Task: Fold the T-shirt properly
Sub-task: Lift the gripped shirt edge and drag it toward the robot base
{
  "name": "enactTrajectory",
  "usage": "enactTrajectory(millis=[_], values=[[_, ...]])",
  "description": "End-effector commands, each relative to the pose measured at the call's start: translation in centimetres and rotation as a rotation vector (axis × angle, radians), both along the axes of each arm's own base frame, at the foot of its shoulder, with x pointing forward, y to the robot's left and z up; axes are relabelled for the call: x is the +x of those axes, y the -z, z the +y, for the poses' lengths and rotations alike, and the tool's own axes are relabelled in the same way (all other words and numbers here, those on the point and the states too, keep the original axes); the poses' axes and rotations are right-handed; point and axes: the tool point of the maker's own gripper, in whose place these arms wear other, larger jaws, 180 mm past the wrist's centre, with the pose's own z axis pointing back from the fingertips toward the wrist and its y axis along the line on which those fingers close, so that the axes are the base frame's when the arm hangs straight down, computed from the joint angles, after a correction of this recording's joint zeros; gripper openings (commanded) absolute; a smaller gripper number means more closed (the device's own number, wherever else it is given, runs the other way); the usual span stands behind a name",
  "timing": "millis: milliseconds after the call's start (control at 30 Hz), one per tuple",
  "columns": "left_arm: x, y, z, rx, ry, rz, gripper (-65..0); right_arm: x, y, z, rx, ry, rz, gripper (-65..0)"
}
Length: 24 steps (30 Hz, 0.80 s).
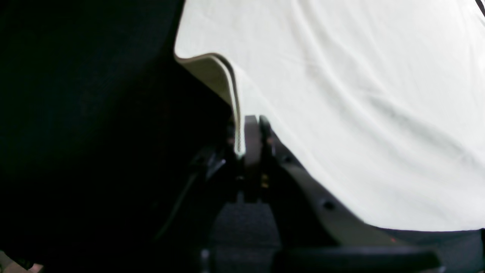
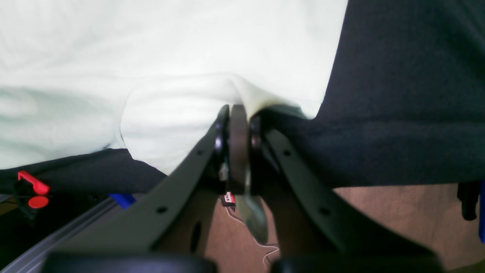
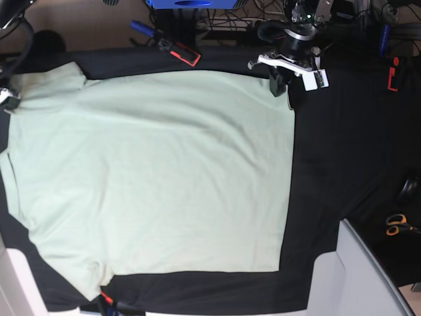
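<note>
Black cloth, T-shirt between jaws.

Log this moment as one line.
shirt: flat on black cloth | left hand: shut on hem corner | right hand: shut on shirt edge | fold: not started

the t-shirt runs off the base view's left edge, one sleeve cut short. the right gripper there is partly in frame. the fingers in both wrist views are blurred.
</note>
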Motion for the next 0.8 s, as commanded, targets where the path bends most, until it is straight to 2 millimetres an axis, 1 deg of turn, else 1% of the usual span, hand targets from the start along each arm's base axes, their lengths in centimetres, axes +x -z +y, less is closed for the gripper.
enactTrajectory(millis=[0,67,133,300,367,400,533,633,767], values=[[0.4,-0.9,0.3,0.006,-0.013,-0.035,-65.0,1.4,-1.5,-1.1,-0.033,-0.008,-0.052,-64.9],[0.5,-0.9,0.5,0.009,-0.019,-0.036,-65.0,1.7,-1.6,-1.0,-0.036,-0.015,-0.056,-64.9],[0.8,-1.5,0.4,0.007,-0.018,-0.052,-65.0,2.3,-2.0,-1.2,-0.041,-0.016,-0.07,-64.9],[2.1,-3.9,0.1,-0.003,-0.014,-0.121,-65.0,2.9,-2.4,-1.4,-0.045,-0.02,-0.073,-64.9],[2.6,-4.6,0.0,-0.006,-0.012,-0.142,-65.0,3.0,-2.5,-1.4,-0.046,-0.022,-0.071,-64.9],[2.8,-4.8,0.0,-0.006,-0.012,-0.148,-65.0,3.1,-2.5,-1.4,-0.046,-0.022,-0.073,-64.9],[3.3,-4.3,-0.4,-0.017,0.011,-0.108,-65.0,3.1,-2.5,-1.4,-0.046,-0.022,-0.073,-64.9],[3.7,-4.5,-0.7,-0.023,0.016,-0.111,-65.0,3.1,-2.5,-1.4,-0.046,-0.023,-0.072,-64.9],[4.9,-6.9,-1.2,-0.033,0.027,-0.175,-65.0,3.2,-2.5,-1.4,-0.046,-0.023,-0.074,-64.9]])
